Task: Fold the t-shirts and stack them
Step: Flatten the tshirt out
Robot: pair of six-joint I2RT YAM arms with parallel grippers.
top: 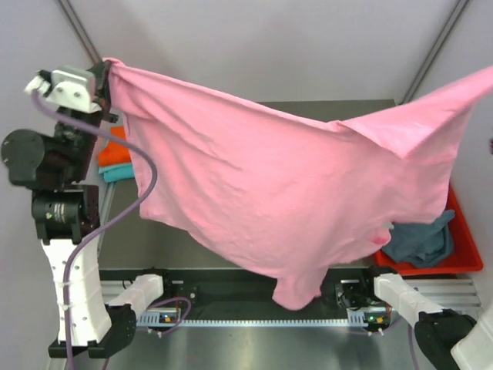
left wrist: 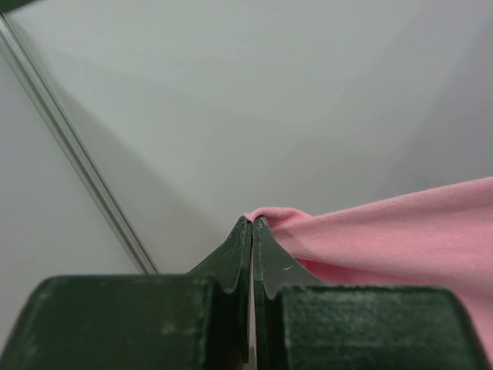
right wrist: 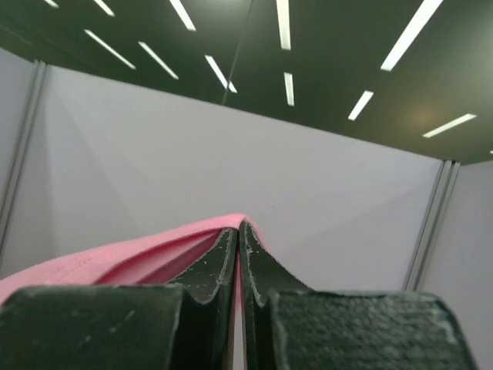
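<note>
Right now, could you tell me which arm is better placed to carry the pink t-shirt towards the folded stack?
Probably left: the left gripper, shut on the pink t-shirt, is raised near the orange and teal stack; the right gripper pinches the opposite corner.

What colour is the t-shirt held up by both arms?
The t-shirt is pink; top external view.

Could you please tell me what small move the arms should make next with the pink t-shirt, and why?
Probably lower both arms together toward the table: the left end effector and right end effector each pinch an edge, and the pink t-shirt hangs spread in the air, unfolded.
</note>
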